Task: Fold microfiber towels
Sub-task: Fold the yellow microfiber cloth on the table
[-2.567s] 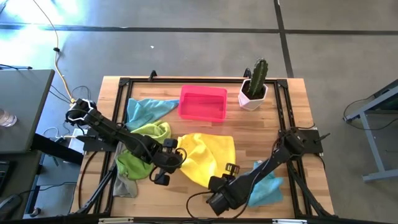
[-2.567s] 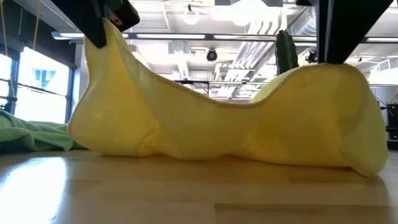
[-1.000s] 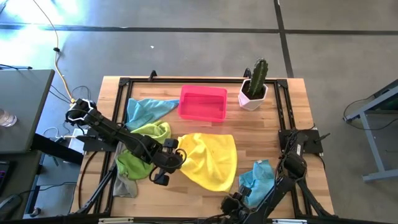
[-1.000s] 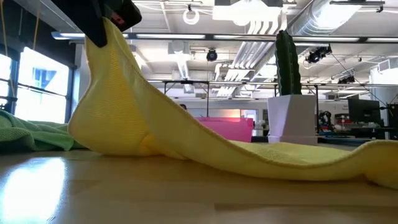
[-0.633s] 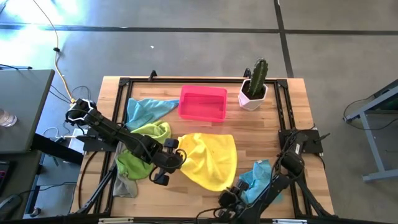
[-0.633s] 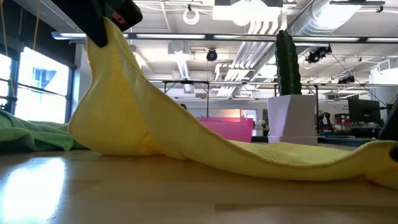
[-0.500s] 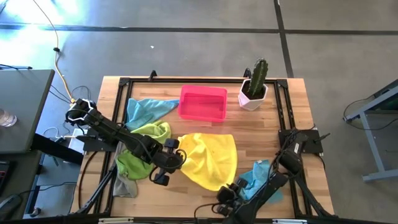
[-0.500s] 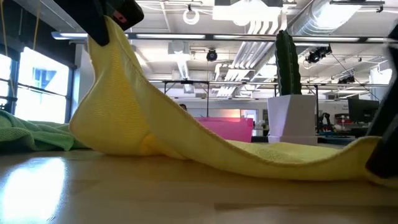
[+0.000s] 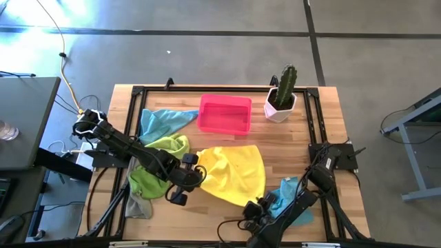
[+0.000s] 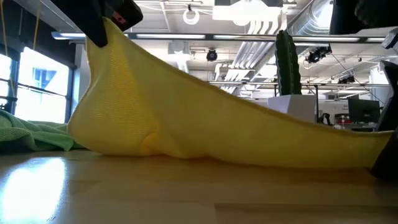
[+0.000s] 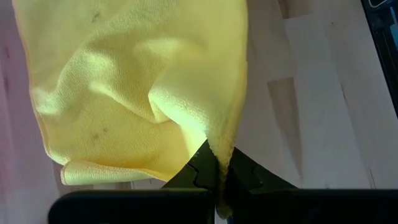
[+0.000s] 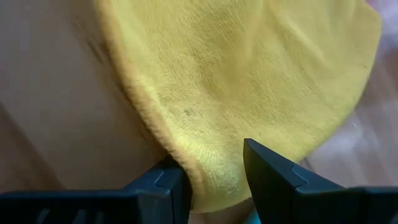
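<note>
Table (image 9: 324,131) carried the yellow towel (image 9: 231,176) near its front middle, mid-spread and not yet folded. Left gripper (image 11: 219,177) was clenched on one edge, lifting it. Right gripper (image 12: 214,177), half open, straddled the opposite edge; next it likely needed to close and pull taut.

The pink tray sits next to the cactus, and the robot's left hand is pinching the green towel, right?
Not quite. The pink tray does sit next to the cactus, but the left hand is pinching the yellow towel, not a green one. The left wrist view shows its yellow edge clamped between the fingers. The green towel lies under that arm.
</note>
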Action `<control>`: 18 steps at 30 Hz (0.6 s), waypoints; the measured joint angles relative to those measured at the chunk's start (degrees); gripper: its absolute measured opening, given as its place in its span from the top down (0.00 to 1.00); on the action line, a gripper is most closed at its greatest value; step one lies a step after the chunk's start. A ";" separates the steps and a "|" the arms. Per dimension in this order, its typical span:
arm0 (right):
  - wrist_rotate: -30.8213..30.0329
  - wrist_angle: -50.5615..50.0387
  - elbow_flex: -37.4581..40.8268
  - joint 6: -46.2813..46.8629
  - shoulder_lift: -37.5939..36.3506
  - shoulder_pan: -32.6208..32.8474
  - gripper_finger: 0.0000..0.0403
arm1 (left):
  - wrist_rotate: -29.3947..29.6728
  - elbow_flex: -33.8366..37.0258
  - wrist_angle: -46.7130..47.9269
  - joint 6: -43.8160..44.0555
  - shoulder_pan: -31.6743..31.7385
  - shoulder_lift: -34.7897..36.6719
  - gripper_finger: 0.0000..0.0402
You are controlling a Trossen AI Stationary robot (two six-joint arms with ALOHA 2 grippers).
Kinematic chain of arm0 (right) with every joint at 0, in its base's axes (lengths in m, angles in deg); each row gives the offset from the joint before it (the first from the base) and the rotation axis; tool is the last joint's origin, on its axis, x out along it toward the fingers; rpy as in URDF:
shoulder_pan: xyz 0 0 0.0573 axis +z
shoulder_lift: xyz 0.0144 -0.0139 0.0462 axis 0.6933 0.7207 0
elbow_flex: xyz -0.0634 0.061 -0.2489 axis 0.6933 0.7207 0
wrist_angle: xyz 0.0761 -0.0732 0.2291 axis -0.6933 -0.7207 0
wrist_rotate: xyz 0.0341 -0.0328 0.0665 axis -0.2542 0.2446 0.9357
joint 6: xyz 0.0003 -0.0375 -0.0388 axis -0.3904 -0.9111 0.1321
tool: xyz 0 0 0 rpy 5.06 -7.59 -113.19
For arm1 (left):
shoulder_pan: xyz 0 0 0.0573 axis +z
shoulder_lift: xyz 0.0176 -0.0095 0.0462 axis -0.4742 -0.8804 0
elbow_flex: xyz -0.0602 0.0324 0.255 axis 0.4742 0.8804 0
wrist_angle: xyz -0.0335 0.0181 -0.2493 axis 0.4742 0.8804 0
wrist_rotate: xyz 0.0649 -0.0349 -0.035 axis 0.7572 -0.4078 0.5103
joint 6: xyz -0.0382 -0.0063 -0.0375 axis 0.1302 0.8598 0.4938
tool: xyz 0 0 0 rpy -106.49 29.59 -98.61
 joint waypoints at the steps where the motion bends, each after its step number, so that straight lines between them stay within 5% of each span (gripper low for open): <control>1: 0.27 -0.42 0.00 -0.01 0.04 0.01 0.68 | -0.03 0.00 0.02 0.01 0.00 0.00 1.00; 18: 12.23 -10.93 0.15 -0.49 0.26 1.61 0.68 | -0.08 0.00 0.01 0.20 0.00 0.00 1.00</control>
